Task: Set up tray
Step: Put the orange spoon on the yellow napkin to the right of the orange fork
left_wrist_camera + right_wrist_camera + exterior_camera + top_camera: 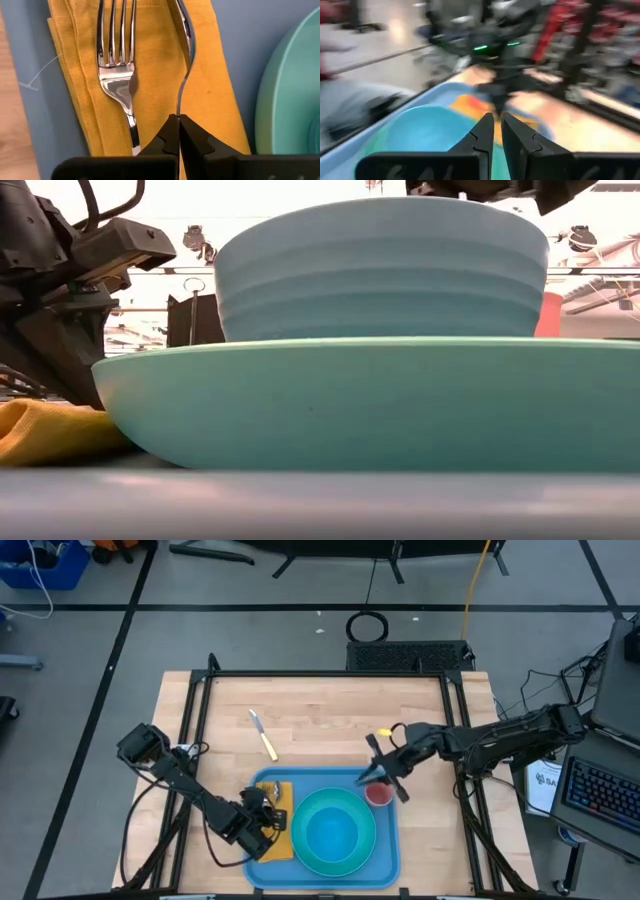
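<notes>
The light-blue tray (385, 858) lies at the table's near edge. On it a turquoise bowl (380, 270) stands on a turquoise plate (380, 400). A folded yellow napkin (150, 75) lies on the tray's left part, and a silver fork (117, 75) lies on the napkin. My left gripper (178, 117) hangs over the napkin (278, 840), shut on a second thin silver utensil (186, 60). A red cup (379, 794) stands at the tray's far right corner. My right gripper (366, 778) hovers beside the cup, pointing toward the bowl, shut with nothing between its fingers (480, 130). My left gripper pinches the thin utensil's handle (179, 102) between the ends of its two fingers. It comes from above, slanting steeply down, with the fingers roughly in line with the utensil. The utensil is turned on its edge beside the fork. Whether it rests on the napkin I cannot tell.
A knife with a yellow handle (263, 733) lies on the bare wood beyond the tray, toward the far left. A black frame (330, 674) runs round the table. The far half of the table is bare wood (330, 710).
</notes>
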Robot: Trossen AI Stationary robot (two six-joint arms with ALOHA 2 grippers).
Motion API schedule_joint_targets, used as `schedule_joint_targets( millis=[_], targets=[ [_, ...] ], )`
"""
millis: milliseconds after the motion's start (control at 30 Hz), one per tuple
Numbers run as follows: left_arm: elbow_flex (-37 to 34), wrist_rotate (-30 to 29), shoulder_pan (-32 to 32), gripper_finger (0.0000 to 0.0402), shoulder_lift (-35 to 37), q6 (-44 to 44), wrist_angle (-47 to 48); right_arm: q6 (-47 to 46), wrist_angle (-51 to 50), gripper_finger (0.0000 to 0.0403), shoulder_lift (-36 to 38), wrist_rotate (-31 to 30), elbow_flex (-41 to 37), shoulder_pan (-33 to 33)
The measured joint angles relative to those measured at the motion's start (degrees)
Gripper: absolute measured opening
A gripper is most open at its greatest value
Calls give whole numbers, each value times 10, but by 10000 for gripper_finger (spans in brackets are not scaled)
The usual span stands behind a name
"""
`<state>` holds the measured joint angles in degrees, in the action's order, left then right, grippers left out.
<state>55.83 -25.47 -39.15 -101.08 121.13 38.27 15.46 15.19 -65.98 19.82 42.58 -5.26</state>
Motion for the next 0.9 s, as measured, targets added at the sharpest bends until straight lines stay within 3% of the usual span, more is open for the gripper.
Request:
schedule_joint_targets(
  millis=[133, 300, 500, 700, 900],
  targets=[
    [0, -3, -7, 0, 0, 14, 9, -24, 11, 29, 0, -65, 0, 1],
    [3, -6, -10, 0, 0, 20, 16, -14, 12, 29, 0, -63, -8, 0],
    [47, 14, -10, 0, -2, 16, 98, 2, 12, 29, 0, -63, -11, 0],
    [73, -13, -7, 0, -2, 0, 114, 2, 12, 29, 0, -63, -11, 0],
    [73, 25, 8, 0, -10, -7, 118, 2, 12, 29, 0, -63, -11, 0]
  ],
)
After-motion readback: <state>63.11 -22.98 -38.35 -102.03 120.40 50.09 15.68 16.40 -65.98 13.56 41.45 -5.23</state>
